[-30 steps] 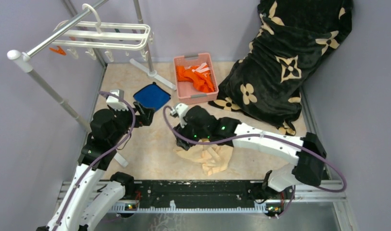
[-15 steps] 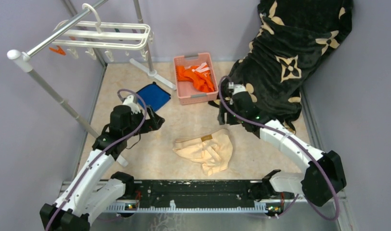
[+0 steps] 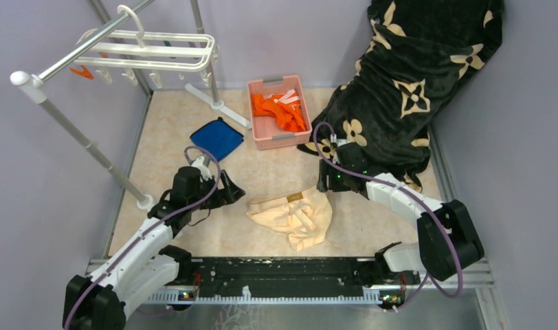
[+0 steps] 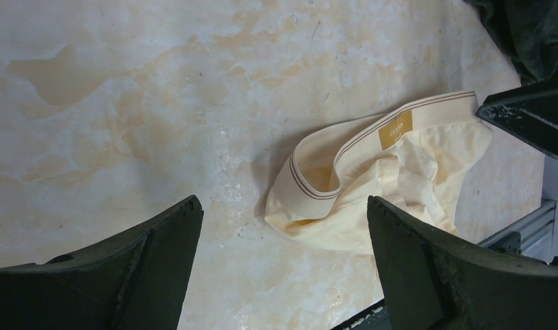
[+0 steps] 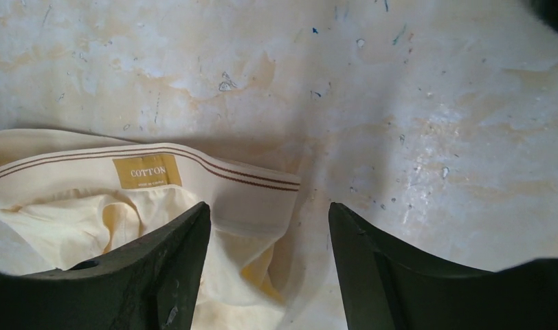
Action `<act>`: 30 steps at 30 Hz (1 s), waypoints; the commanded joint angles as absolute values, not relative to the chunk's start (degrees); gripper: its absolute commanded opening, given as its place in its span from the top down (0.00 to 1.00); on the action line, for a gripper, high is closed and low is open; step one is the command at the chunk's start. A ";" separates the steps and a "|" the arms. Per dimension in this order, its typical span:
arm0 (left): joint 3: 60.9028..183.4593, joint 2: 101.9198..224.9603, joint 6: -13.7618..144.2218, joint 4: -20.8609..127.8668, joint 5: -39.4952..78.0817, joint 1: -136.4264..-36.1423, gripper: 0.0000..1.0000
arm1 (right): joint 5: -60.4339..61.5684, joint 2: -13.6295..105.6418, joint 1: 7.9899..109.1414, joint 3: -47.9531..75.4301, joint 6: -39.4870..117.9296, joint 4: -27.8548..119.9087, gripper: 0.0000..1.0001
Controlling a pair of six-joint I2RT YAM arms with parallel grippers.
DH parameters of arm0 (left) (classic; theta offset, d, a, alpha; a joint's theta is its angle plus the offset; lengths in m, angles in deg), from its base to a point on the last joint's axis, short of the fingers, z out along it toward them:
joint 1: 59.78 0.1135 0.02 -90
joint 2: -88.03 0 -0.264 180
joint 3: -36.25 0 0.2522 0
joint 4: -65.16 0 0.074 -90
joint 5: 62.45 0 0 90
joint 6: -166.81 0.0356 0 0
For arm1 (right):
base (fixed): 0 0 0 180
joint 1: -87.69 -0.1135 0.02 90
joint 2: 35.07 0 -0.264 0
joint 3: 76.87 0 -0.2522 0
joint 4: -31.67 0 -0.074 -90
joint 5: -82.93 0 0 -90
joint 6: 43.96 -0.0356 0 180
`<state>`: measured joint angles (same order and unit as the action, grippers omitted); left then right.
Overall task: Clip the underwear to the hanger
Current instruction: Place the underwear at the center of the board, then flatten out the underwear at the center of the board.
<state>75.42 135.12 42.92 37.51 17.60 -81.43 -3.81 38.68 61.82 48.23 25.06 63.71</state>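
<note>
Lilac walls [image 3: 283, 34] enclose a stained, mottled beige floor [image 3: 276, 172].

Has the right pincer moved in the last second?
Yes. The right pincer swung off the underwear, from just below the pink basket to the edge of the black blanket.

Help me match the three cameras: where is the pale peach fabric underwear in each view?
Top external: the pale peach fabric underwear lies just below centre.
Left wrist: the underwear sits right of centre.
Right wrist: the underwear fills the lower left.
Shared landmark: its mustard waistband label.
</note>
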 commanded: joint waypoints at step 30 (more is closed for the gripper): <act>74.74 155.82 45.78 56.40 27.25 -99.60 0.34 | 9.12 55.01 66.25 43.06 28.47 51.78 0.53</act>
<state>72.58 154.71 44.06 53.01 26.56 -98.99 8.17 54.07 65.85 45.43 27.95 53.84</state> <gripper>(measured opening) 0.715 0.495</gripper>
